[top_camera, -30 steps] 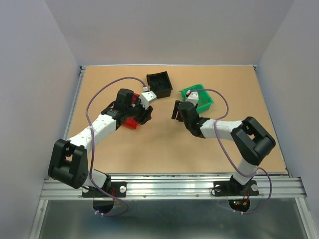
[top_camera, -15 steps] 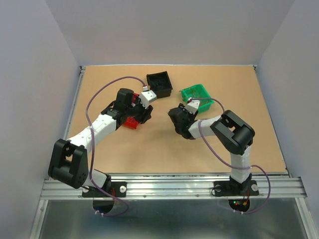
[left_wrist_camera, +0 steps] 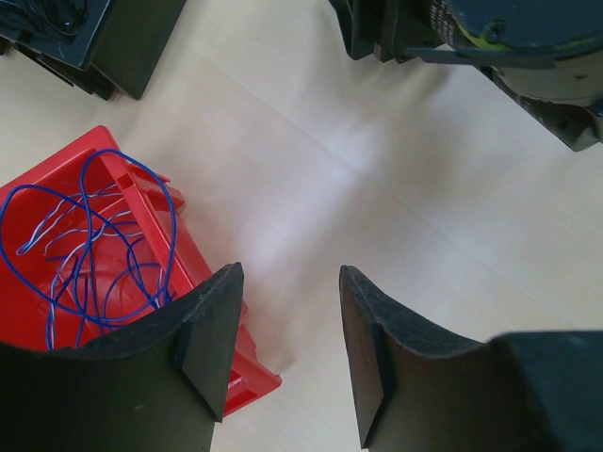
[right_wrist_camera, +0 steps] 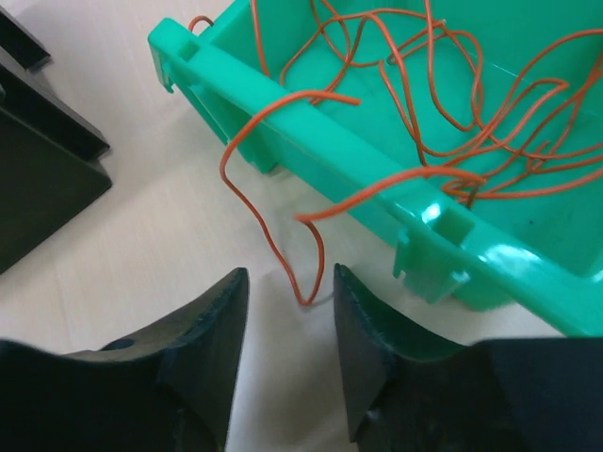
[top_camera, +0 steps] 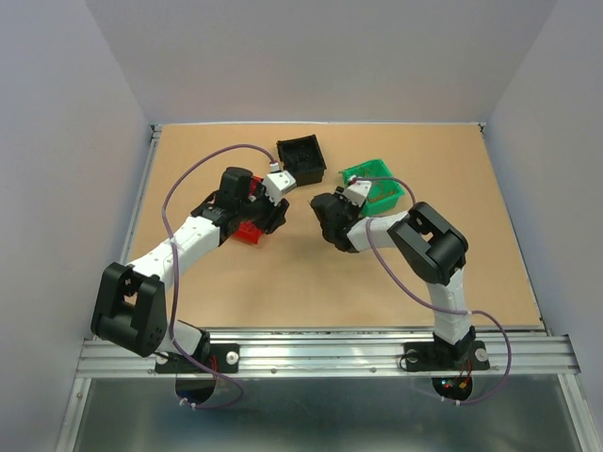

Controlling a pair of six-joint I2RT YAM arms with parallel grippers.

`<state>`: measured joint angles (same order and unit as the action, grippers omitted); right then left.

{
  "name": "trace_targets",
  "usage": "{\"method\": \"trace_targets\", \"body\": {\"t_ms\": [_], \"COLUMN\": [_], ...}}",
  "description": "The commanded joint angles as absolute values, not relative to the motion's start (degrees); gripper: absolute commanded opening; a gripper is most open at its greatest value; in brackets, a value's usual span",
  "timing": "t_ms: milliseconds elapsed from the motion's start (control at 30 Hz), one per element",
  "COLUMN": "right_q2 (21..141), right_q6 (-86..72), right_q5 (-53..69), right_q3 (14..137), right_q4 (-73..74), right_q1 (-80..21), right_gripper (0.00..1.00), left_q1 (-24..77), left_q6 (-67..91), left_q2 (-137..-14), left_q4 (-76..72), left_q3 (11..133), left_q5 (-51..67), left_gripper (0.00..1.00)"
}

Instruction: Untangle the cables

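Thin orange cables (right_wrist_camera: 452, 104) lie tangled in a green bin (right_wrist_camera: 358, 155). One orange loop (right_wrist_camera: 303, 287) hangs over the bin's rim onto the table. My right gripper (right_wrist_camera: 287, 315) is open, low over the table, with that loop just ahead of its fingertips and nothing between them. From above, the right gripper (top_camera: 323, 212) sits left of the green bin (top_camera: 375, 183). Thin blue cables (left_wrist_camera: 85, 245) fill a red bin (left_wrist_camera: 203, 282). My left gripper (left_wrist_camera: 287, 348) stands open and empty beside the red bin's corner.
A black bin (top_camera: 301, 158) stands at the back between the two arms, and shows as the black bin (left_wrist_camera: 89, 42) in the left wrist view. The two grippers face each other closely over bare tabletop (top_camera: 301, 273). Side walls border the table.
The right arm has folded in and lowered its gripper beside the green bin, with its jaws narrowing. The left arm has not moved.
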<state>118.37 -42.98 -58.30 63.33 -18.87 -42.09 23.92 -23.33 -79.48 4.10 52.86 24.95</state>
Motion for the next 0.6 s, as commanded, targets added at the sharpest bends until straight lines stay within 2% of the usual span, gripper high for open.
{"method": "trace_targets", "body": {"t_ms": [0, 100, 233, 367, 400, 567], "right_q2": [119.7, 119.8, 119.0, 115.2, 110.4, 106.4], "right_q6": [-43.4, -43.3, -43.1, -37.3, -34.4, -33.5], "right_q5": [-60.0, -60.6, -61.2, -54.9, -48.7, -40.4], "right_q3": [67.7, 67.9, 67.4, 63.7, 63.2, 64.2], "right_q4": [-18.3, -18.3, -18.5, -24.5, -23.7, -19.3], "right_q1": [-40.6, -40.6, -40.7, -40.8, -40.8, -40.7], "right_gripper": [0.45, 0.31, 0.00, 0.01, 0.01, 0.01], "left_q1": [24.0, 24.0, 24.0, 24.0, 24.0, 24.0], "left_q6": [-23.6, -23.6, -23.7, -23.6, -23.6, -23.7], "left_q2": [-78.4, -78.7, -78.9, -79.0, -79.3, -79.6], "left_q4": [2.5, 2.5, 2.5, 2.5, 2.5, 2.5], "left_q3": [52.2, 52.3, 52.4, 52.4, 52.5, 52.6], "left_q5": [24.9, 24.9, 24.9, 24.8, 24.7, 24.4], "left_gripper": [0.56, 0.56, 0.56, 0.56, 0.56, 0.56]}}
